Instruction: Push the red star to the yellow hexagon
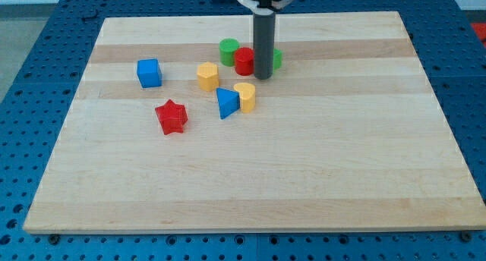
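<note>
Beside red cylinder (244,61) – my tip (263,78) | red star (171,116) well apart from yellow hexagon (207,76) | pincer – none visible

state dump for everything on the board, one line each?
red star block: flat on board, alone, not touching anything
yellow hexagon block: free, up and right of the star
blue cube: alone, view's left
blue triangular block: against the yellow rounded block
red cylinder: between green cylinder and my tip
second green block: mostly hidden behind rod
wooden board: level
</note>
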You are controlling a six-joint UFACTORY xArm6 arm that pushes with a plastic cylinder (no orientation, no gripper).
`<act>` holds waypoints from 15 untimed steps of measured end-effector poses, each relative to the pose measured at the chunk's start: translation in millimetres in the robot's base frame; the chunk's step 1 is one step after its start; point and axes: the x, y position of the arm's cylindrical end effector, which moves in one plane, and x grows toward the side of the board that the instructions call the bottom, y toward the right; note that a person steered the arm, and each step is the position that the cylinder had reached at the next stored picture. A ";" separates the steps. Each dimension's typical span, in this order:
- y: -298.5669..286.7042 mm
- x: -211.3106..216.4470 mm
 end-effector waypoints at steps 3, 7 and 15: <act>53.7 17.5; -6.9 129.2; -151.3 98.5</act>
